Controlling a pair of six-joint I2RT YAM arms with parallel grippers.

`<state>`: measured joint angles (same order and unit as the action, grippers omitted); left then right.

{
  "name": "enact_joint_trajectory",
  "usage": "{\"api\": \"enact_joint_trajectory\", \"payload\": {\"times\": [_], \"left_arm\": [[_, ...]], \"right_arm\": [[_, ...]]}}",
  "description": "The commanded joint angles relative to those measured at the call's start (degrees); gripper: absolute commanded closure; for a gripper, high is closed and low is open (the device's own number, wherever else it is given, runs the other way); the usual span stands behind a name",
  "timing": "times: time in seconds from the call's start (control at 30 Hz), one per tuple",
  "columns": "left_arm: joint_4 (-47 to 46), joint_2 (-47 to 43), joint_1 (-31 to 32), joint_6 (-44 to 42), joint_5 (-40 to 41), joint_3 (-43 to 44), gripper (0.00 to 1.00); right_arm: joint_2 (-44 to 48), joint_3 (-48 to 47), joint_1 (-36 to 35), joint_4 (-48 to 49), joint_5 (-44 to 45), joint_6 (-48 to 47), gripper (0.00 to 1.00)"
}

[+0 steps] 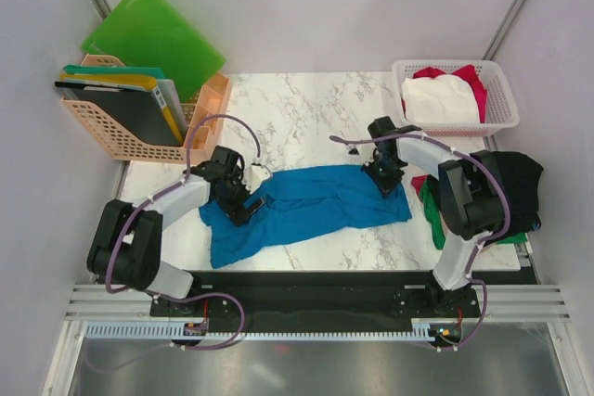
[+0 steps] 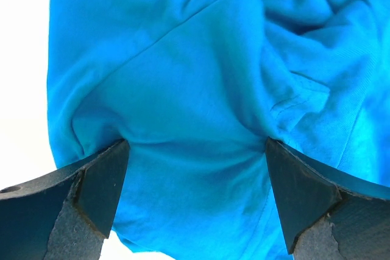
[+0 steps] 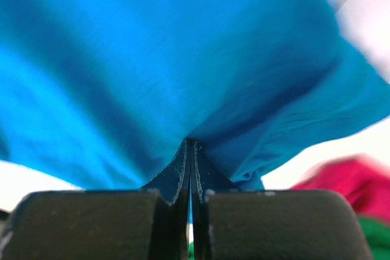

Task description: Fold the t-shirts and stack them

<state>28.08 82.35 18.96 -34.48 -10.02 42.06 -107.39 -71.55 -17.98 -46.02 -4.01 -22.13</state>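
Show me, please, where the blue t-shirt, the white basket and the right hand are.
blue t-shirt (image 1: pixel 316 206), top view, middle of the cloth.
white basket (image 1: pixel 505 90), top view, right rim.
right hand (image 3: pixel 190 148), right wrist view, between its fingertips.

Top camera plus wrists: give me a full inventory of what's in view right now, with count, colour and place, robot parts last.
blue t-shirt: one, bright blue, crumpled across mid-table
white t-shirt: one, white, in the basket
red t-shirt: one, red, in the basket behind the white one
basket: one, white lattice, far right corner
black cloth: one, black, right table edge
green cloth: one, green, right edge under the right arm
green folder: one, translucent green, leaning far left
file rack: one, peach, far left, holding dark, yellow and teal folders
table: one, white marble
left fingers: two, dark, open, tips on the blue t-shirt
right fingers: two, dark, shut on the blue t-shirt
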Motion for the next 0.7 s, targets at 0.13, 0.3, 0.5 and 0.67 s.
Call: {"api": "enact_joint_trajectory", "payload": {"times": [0.13,0.3,0.5,0.67], "left_arm": [[-5.05,14.05,-0.86,0.73,4.05,11.26,0.00],[-1.89,19.77,-0.94,1.52,1.68,21.98,0.00],[1.89,24.88,-0.68,-0.14,0.70,31.13,0.00],[5.14,27.16,-0.77,-1.56,1.06,37.64,0.00]], "right_arm": [[14.40,10.02,0.05,-3.28,0.14,-3.35,1.00],[18.71,11.69,0.05,-7.41,-2.23,-6.52,1.00],[19.15,12.40,-0.04,-10.84,-4.42,-10.74,1.00],[18.27,13.45,-0.04,-11.28,-5.83,-12.41,1.00]]}}
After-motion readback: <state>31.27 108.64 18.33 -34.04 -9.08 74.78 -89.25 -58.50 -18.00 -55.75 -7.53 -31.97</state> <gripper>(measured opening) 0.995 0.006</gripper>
